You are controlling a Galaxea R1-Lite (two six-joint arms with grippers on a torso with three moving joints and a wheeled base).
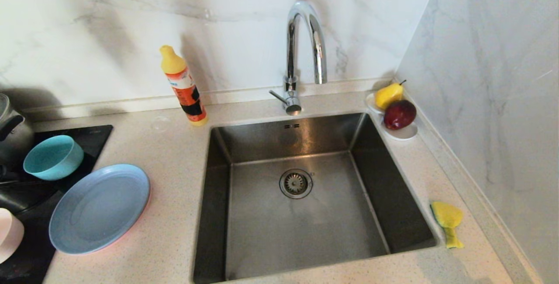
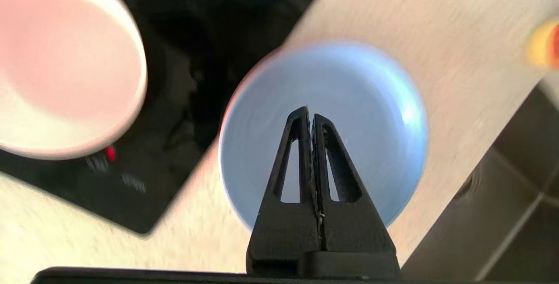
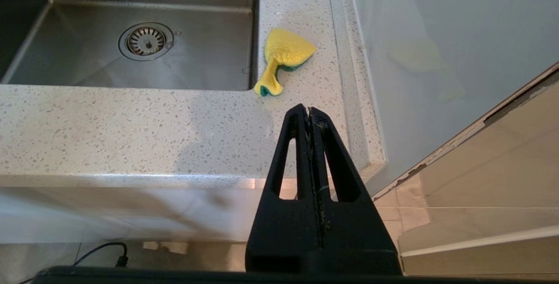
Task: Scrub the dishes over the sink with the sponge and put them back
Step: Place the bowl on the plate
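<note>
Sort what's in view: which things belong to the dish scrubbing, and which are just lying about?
Job: blue plate, teal bowl, pink bowl, sponge, sink, left gripper shut above the blue plate.

Lying about: detergent bottle, fruit dish, pear, apple, cooktop.

Counter point(image 1: 174, 161) is beige with fine speckles, wall point(image 1: 109, 22) white marble with grey veins. Sink point(image 1: 301, 214) is dull steel, tap point(image 1: 305, 43) shiny chrome. Grey-blue plate point(image 1: 99, 208), teal bowl point(image 1: 53, 157), pale pink bowl point(image 2: 65, 61). Sponge point(image 3: 284, 59) yellow with green underneath. Orange bottle point(image 1: 183, 87), yellow cap. Black hob point(image 1: 94, 137), both grippers point(image 2: 311, 116) point(image 3: 308, 109) black.
</note>
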